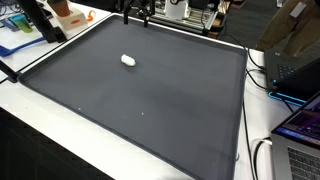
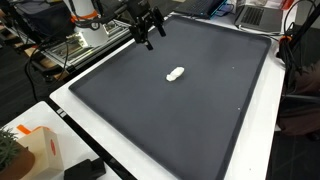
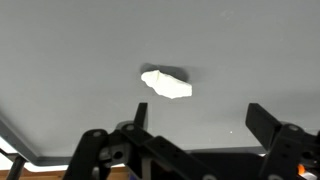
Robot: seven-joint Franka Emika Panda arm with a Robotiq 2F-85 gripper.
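No lettering, label, brand, number or sign can be read in any view. The white box with an orange patch [image 2: 36, 148] at a corner of the worktop is too blurred to show print. The glowing laptop screen [image 1: 303, 118] beside the worktop's edge shows only smears of colour.

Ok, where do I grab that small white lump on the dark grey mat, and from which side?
Grip the small white lump across its narrow middle, straight down from above. It lies flat and longish on the dark grey mat with nothing beside it. The open gripper, near the mat's edge, probably needs its jaws turned across the long axis.
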